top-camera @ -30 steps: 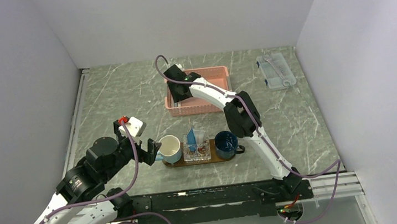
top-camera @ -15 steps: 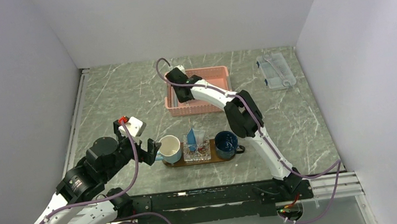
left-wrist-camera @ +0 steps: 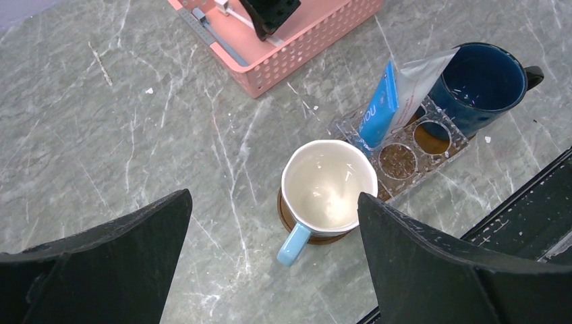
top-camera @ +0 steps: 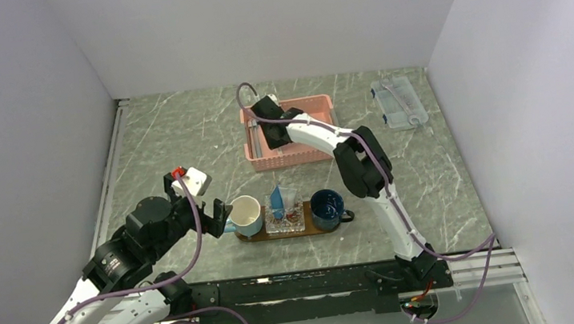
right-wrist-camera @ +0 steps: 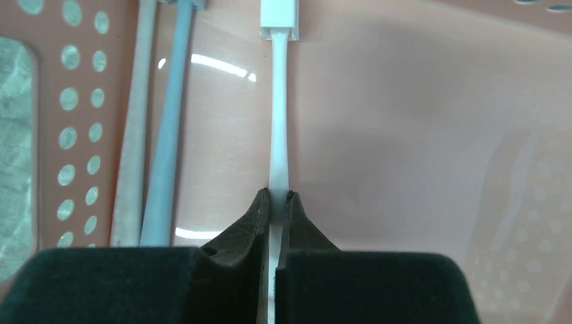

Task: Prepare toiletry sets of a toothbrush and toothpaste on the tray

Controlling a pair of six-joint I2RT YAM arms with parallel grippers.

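A grey-green marbled desk carries everything. At its far middle sits a pink slotted plastic basket, and nearer the arm bases, well apart from it, lies the flat dark brown wooden tray. On the tray, a white mug with a pale blue handle and a dark blue mug flank a clear plastic holder with round holes. The small blue toothpaste tube stands tilted in that holder. The left tool hangs above the white mug at the tray's left end, its jaws spread wide and holding nothing. The right tool is down inside the basket, pinched narrow on the handle of a thin white plastic toothbrush. That handle lies flat on the basket floor, its long axis running straight away from the fingers, parallel to a pale blue brush and a cream one by the left wall. The jaws cross the handle squarely, so lifting it looks next, then carrying it back toward the tray on the basket's near side; the left arm is the nearer one
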